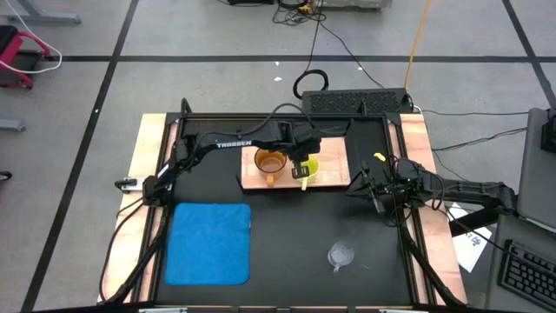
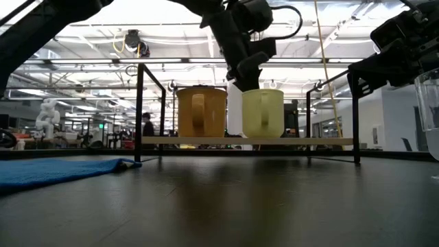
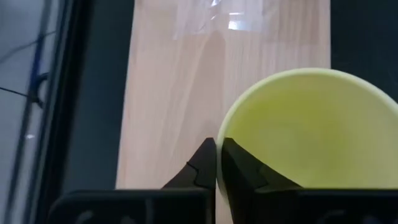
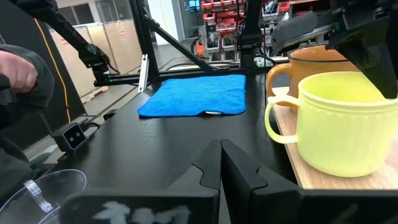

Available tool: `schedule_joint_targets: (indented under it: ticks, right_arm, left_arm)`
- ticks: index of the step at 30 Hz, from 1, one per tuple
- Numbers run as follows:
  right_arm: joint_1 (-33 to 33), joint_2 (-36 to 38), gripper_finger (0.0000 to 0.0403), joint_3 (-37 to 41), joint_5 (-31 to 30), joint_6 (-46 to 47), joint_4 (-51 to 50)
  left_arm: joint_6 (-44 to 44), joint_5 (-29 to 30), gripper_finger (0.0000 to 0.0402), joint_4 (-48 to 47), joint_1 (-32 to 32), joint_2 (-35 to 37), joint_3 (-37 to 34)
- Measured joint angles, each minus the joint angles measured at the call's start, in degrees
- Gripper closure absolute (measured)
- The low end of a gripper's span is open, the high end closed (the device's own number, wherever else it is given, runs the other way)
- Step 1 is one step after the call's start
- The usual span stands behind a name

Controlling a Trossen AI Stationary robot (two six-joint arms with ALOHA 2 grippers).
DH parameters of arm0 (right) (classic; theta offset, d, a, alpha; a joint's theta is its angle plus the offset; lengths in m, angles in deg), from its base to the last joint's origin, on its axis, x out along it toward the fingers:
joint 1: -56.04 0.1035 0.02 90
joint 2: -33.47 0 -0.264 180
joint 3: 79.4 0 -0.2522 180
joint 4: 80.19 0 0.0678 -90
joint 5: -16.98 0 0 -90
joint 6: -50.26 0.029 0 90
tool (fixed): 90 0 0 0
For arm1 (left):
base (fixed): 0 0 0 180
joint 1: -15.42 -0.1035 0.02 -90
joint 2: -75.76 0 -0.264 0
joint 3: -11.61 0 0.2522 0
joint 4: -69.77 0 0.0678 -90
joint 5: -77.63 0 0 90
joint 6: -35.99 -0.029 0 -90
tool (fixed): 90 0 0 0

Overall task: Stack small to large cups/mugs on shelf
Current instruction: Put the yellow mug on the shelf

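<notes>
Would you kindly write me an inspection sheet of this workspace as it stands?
Surface: black table, wooden side rails.
Job's things: orange-brown mug and yellow mug upright, side by side on the shelf; clear glass cup on the table, off the shelf.
Clutter: blue mat flat on the table's left.
Grippers: left gripper shut on the yellow mug's rim; right gripper shut, empty, beside the shelf's right end.
Cables: black and orange cables on the floor behind.
Surroundings: keyboard and papers at right; a person's sleeve in the right wrist view.
</notes>
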Motion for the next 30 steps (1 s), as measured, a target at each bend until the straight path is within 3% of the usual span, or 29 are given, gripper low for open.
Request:
schedule_joint_targets:
  ticks: [14, 24, 30]
  right_arm:
    - [0.00, -0.01, 0.0403, 0.00, 0.02, 0.42, -0.01]
    - [0.02, -0.01, 0.0403, 0.00, 0.02, 0.44, -0.03]
    - [0.01, -0.01, 0.0403, 0.00, 0.02, 0.44, -0.07]
  left_arm:
    - [2.58, 2.03, 0.0388, -0.46, 0.51, -0.11, -0.10]
    - [2.58, 1.66, 0.0331, -1.66, 0.36, -0.05, -0.41]
    - [2.60, 2.22, 0.0323, -1.34, 0.34, -0.05, -0.43]
